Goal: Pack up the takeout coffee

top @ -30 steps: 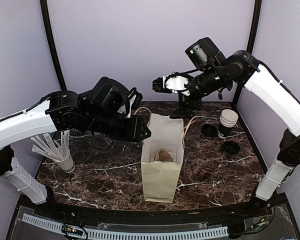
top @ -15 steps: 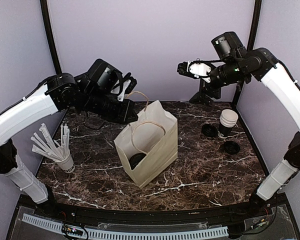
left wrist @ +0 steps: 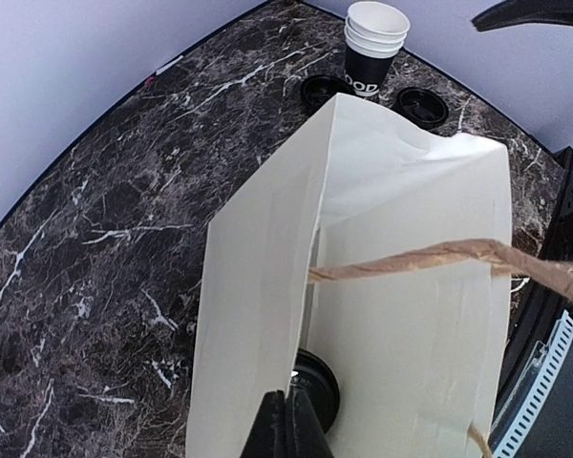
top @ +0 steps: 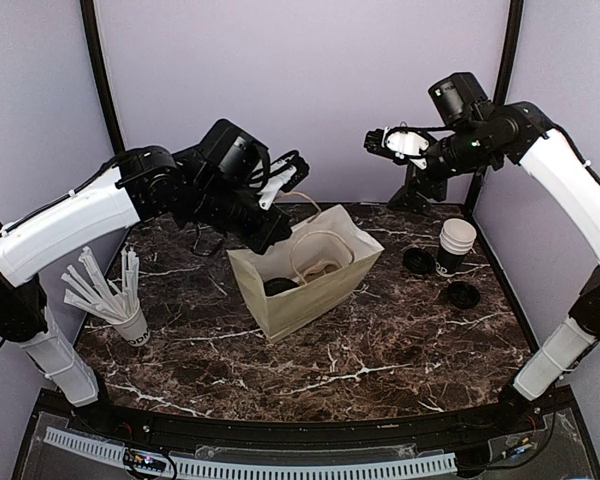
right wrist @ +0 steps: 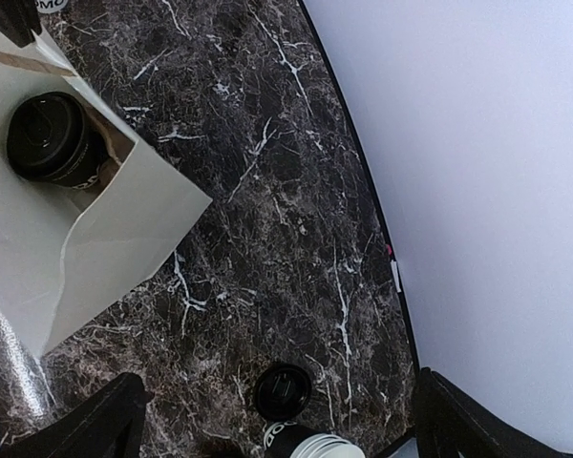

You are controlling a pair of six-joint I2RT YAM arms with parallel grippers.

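The cream paper bag (top: 315, 285) stands roughly upright at mid-table, its mouth facing up. My left gripper (top: 273, 240) is shut on the bag's rim; in the left wrist view its fingertips (left wrist: 286, 415) pinch the edge of the paper wall (left wrist: 258, 286). Inside the bag lies a takeout coffee cup with a black lid (left wrist: 317, 386), also seen in the top view (top: 280, 287) and the right wrist view (right wrist: 53, 138). My right gripper (top: 390, 140) hangs open high over the back right of the table, holding nothing (right wrist: 282, 382).
A stack of white paper cups (top: 456, 245) stands at the right, with two loose black lids (top: 417, 260) (top: 464, 294) beside it. A cup of paper-wrapped sticks (top: 110, 295) stands at the left. The bag's twisted handle (left wrist: 439, 258) crosses the left wrist view.
The bag turned, pulled by my left gripper, which closed on its rim. My right gripper drew back to the right.
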